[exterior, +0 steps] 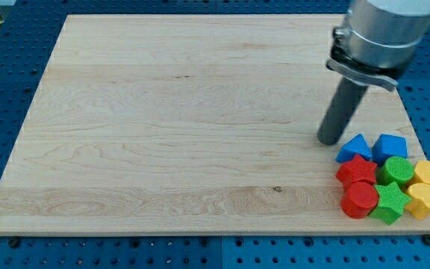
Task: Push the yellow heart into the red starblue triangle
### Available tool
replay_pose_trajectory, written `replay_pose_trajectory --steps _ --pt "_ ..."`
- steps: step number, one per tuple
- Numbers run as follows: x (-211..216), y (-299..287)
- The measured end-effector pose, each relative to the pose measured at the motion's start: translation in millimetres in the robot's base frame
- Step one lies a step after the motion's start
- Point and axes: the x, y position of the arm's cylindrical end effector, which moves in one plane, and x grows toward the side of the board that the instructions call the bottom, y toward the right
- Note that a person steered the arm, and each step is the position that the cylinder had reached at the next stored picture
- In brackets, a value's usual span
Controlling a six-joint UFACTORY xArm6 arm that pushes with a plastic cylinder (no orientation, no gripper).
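Observation:
The blocks are clustered at the board's bottom right corner. The blue triangle (354, 147) sits at the cluster's upper left, with the red star (356, 171) just below it. The yellow heart (428, 173) is on the cluster's right side, below a yellow hexagon (422, 199). My tip (328, 140) stands on the board just left of the blue triangle, a small gap apart from it, on the far side of the cluster from the yellow heart.
A blue block (390, 146) sits right of the triangle. A green cylinder (396, 171), a green star (389, 202) and a red cylinder (360, 199) fill the cluster's middle. The wooden board's right edge (416, 127) runs close by the blocks.

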Motion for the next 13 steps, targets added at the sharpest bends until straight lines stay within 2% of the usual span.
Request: replay_pose_trajectory --steps 1,2,3,4,5,6,8,9,12,13 --pt "-49.4 -16.4" --pt "-87.8 11.2" --pt "-97.3 78.6" --pt "-88.3 161.0" --pt "-75.2 192.1" --pt "-71.1 192.7" --pt "83.1 192.2" --pt "133.7 186.5" --pt "126.8 104.6" --pt "97.4 70.4"
